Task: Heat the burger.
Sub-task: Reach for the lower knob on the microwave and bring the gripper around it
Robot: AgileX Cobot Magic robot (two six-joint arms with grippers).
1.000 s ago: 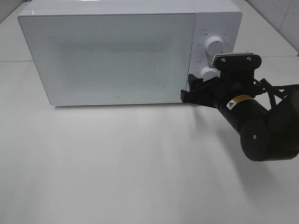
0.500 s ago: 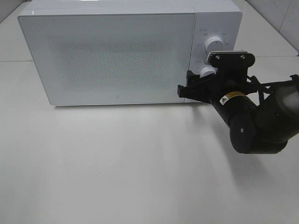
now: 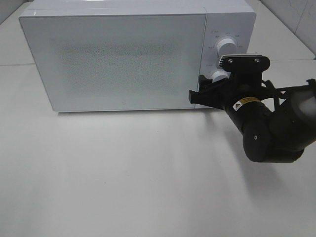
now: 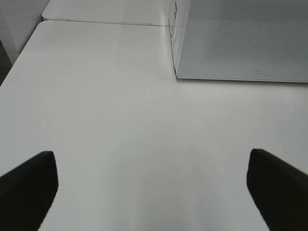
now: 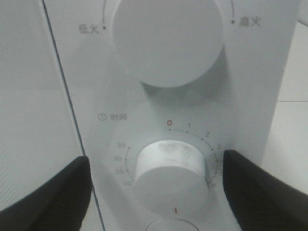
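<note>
Right wrist view: spread right jaws flanking, not touching, timer dial point(image 5: 168, 169) at lower middle, ringed 0 to 35, below upper dial point(image 5: 166, 41) lettered 低火 and 高火; left jaws spread over white surface point(image 4: 120, 120); burger out of sight.

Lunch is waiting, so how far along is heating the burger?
Done: the white microwave's frosted door is shut; no burger shows, so it is probably inside. In hand: the right gripper, jaws open, straddles the lower white round timer knob without gripping it. To do: turning that knob. The left gripper hangs open over the table.
</note>
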